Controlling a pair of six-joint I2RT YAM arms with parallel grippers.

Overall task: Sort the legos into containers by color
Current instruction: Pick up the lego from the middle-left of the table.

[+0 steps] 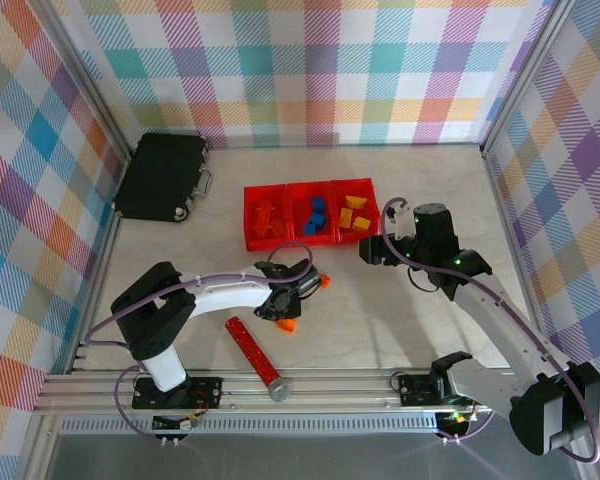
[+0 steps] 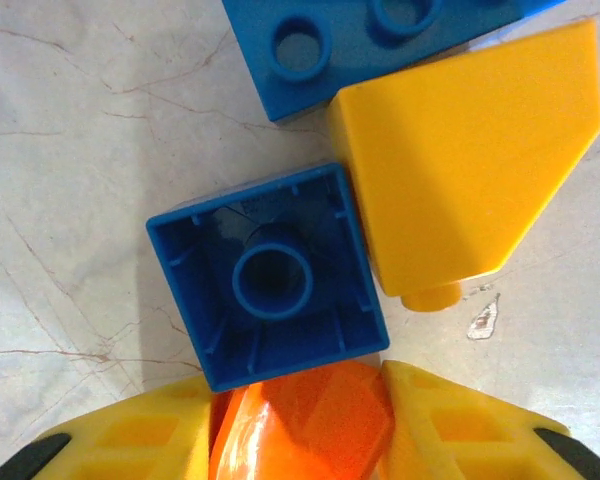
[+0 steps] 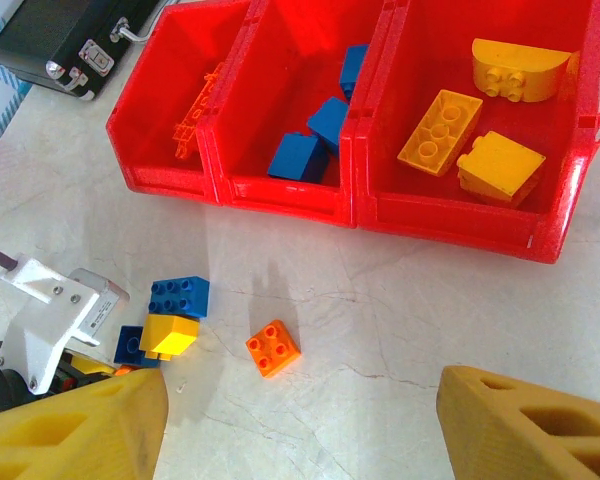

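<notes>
Red bins (image 3: 280,195) hold sorted legos (image 3: 298,157) — left gripper (image 2: 298,405) pinches an orange brick (image 2: 310,425), right gripper (image 3: 300,420) gapes empty — several remain loose.

Left arm (image 1: 230,290): white link, black shoulder housing, lilac cable looped alongside. Left gripper (image 2: 298,395): yellow fingers (image 2: 460,425), moulded recesses, black trim at the 5 and 7 o'clock corners of the wrist view. Right arm (image 1: 500,325): white link, black housings, lilac cable, green light at 5 o'clock of the wrist block. Right gripper (image 3: 305,385): yellow fingers (image 3: 70,430), oval recesses.
</notes>
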